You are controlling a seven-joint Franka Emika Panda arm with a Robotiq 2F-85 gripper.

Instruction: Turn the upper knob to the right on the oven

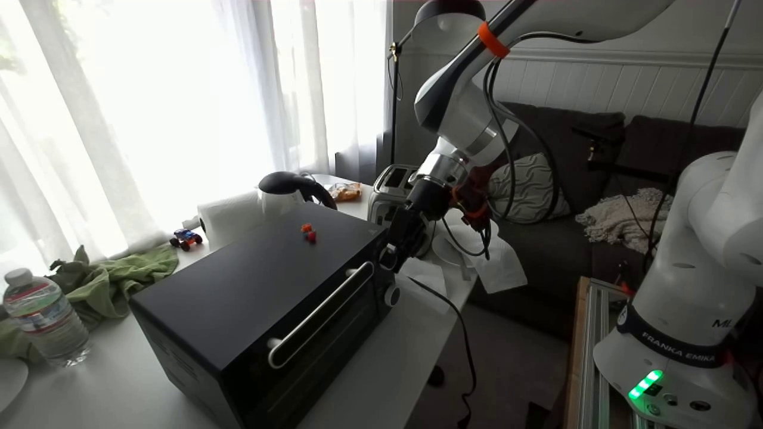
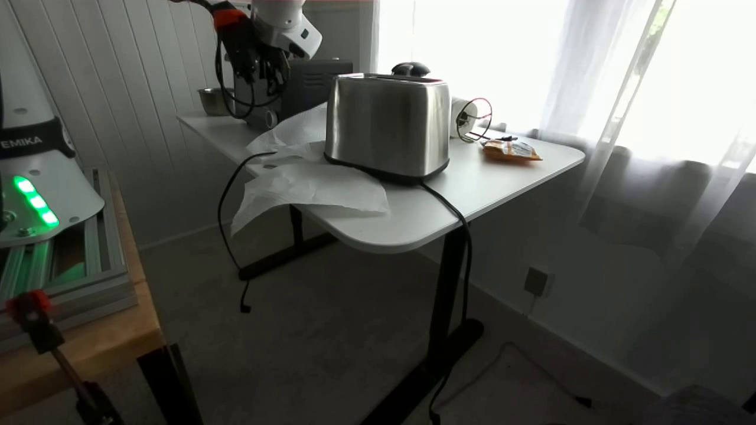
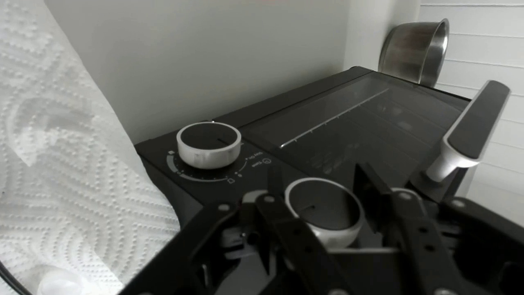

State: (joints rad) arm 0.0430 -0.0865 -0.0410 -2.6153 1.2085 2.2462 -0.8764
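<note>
Straddling the upper knob [image 3: 325, 212], my tool [image 3: 321, 180] may or may not be gripping its sides, I can't tell; an off-centre pinch could make me slip.

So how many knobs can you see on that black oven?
2. In the wrist view, the upper knob sits between the jaws of the gripper; the lower knob shows further left, clear of it. Any others could be hidden behind the gripper.

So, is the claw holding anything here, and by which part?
Cannot be told: the upper knob sits between the fingers of the claw, but whether they grip its sides is unclear.
</note>
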